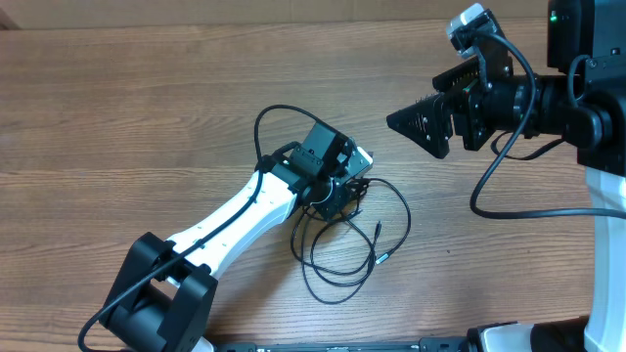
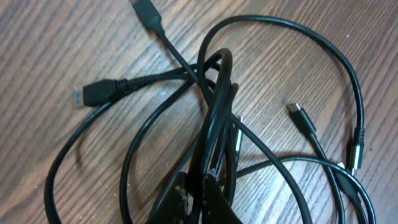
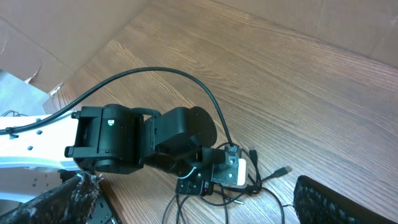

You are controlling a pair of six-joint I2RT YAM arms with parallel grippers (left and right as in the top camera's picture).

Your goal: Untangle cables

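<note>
A tangle of thin black cables [image 1: 344,244] lies on the wooden table, just right of centre. My left gripper [image 1: 342,196] points down into the top of the tangle. In the left wrist view its gripper [image 2: 198,186] is shut on a bundle of cable strands [image 2: 217,106] that run up between the fingers [image 2: 180,202]. Loose plug ends lie around: a blue-tipped USB plug [image 2: 87,96], another plug [image 2: 146,12] and a small plug [image 2: 301,115]. My right gripper [image 1: 421,122] hovers open at the upper right, apart from the cables [image 3: 249,186], with nothing between its fingers [image 3: 59,199].
The left arm [image 1: 235,220] stretches from the lower left to the tangle, with its own thicker wire [image 1: 279,112] arching over it. The right arm's base [image 1: 602,196] stands at the right edge. A cardboard wall [image 3: 62,37] borders the far side.
</note>
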